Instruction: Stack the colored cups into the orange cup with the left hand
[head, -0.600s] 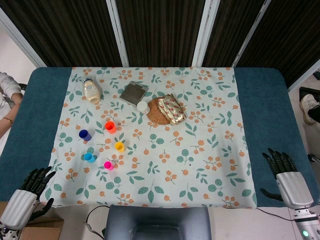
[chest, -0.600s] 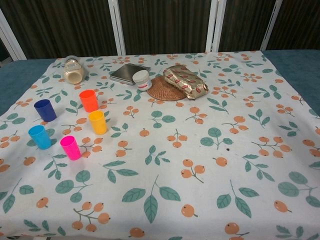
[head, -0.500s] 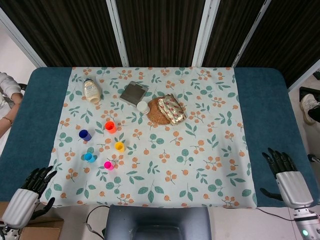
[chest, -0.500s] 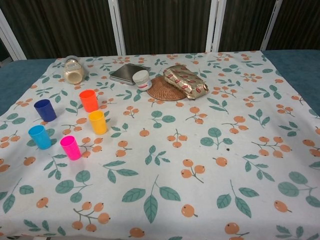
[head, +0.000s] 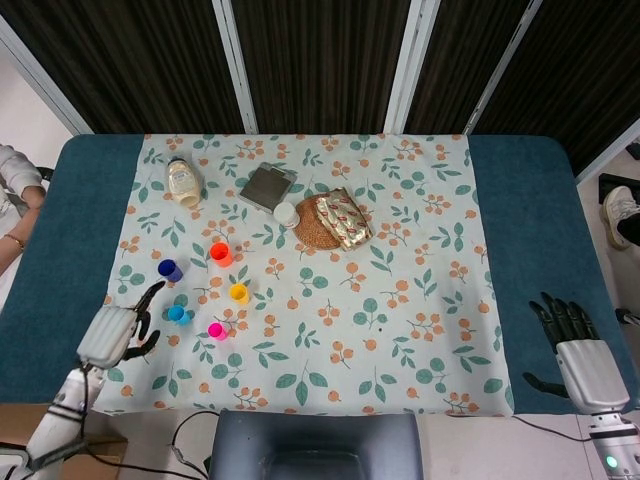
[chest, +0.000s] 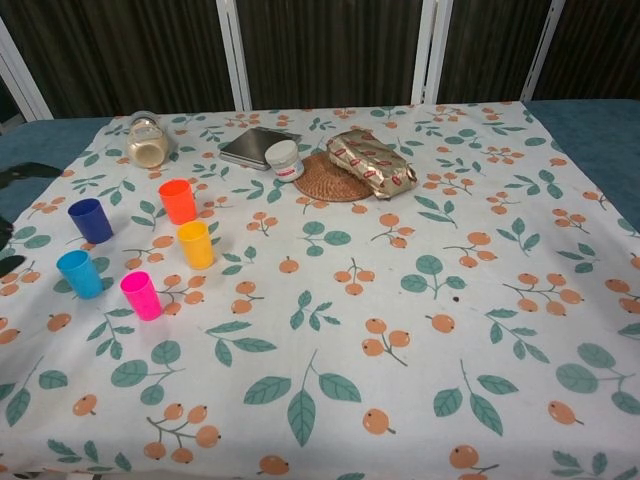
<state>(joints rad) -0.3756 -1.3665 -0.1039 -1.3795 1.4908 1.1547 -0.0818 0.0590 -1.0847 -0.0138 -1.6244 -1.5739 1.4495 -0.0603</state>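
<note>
Several small cups stand upright and apart on the left of the flowered cloth: the orange cup (head: 220, 254) (chest: 178, 201), a yellow cup (head: 239, 293) (chest: 196, 245), a dark blue cup (head: 170, 270) (chest: 90, 221), a light blue cup (head: 178, 314) (chest: 79, 274) and a pink cup (head: 216, 330) (chest: 141, 296). My left hand (head: 119, 330) hovers just left of the light blue cup, fingers apart, holding nothing; only dark fingertips (chest: 22, 176) show at the chest view's left edge. My right hand (head: 578, 355) is open at the table's front right edge, empty.
At the back lie a jar on its side (head: 184, 181), a grey flat box (head: 267, 187), a small white tub (head: 285, 213), and a foil packet (head: 343, 217) on a woven mat (head: 313, 226). A person's arm (head: 14, 185) shows at the far left.
My left hand has come down from the table's front-left corner and moved in over the cloth toward the light blue cup. The cups and the right hand have barely moved.
</note>
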